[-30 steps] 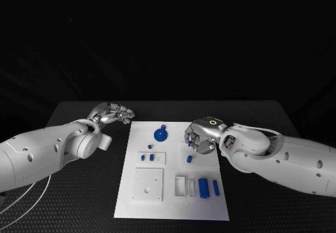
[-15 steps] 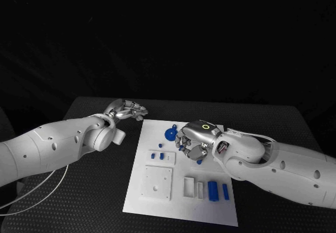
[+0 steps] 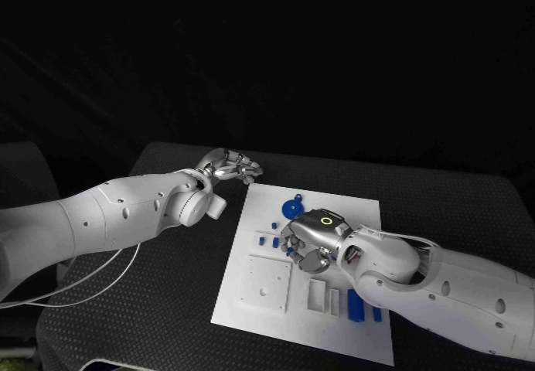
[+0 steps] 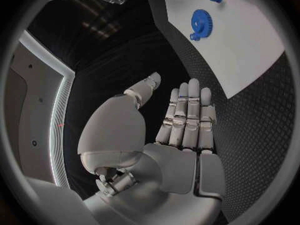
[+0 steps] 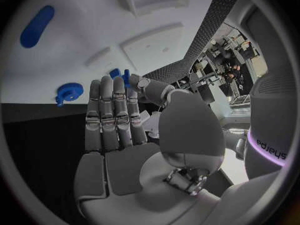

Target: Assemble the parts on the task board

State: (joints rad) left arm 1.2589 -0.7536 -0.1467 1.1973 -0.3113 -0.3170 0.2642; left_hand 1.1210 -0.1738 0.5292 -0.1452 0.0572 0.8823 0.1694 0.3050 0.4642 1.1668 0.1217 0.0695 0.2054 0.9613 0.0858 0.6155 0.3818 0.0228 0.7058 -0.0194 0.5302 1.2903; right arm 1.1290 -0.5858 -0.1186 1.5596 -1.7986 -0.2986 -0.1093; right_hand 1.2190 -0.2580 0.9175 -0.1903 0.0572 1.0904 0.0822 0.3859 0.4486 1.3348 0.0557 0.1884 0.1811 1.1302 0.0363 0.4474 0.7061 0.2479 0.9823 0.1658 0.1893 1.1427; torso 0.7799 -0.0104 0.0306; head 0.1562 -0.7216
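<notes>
White task board (image 3: 267, 309) flat on the black table (image 3: 156, 309), with a blue gear (image 3: 293, 209) near its far edge, small blue pegs (image 3: 267, 242) standing in a raised white block (image 3: 267, 284), and blue bars (image 3: 355, 305) towards the near right corner. Right hand (image 3: 303, 241) poised over mid-board, fingers straight, holding a small blue peg. Left hand (image 3: 232, 166) off the far left corner, fingers extended and apart, empty.
</notes>
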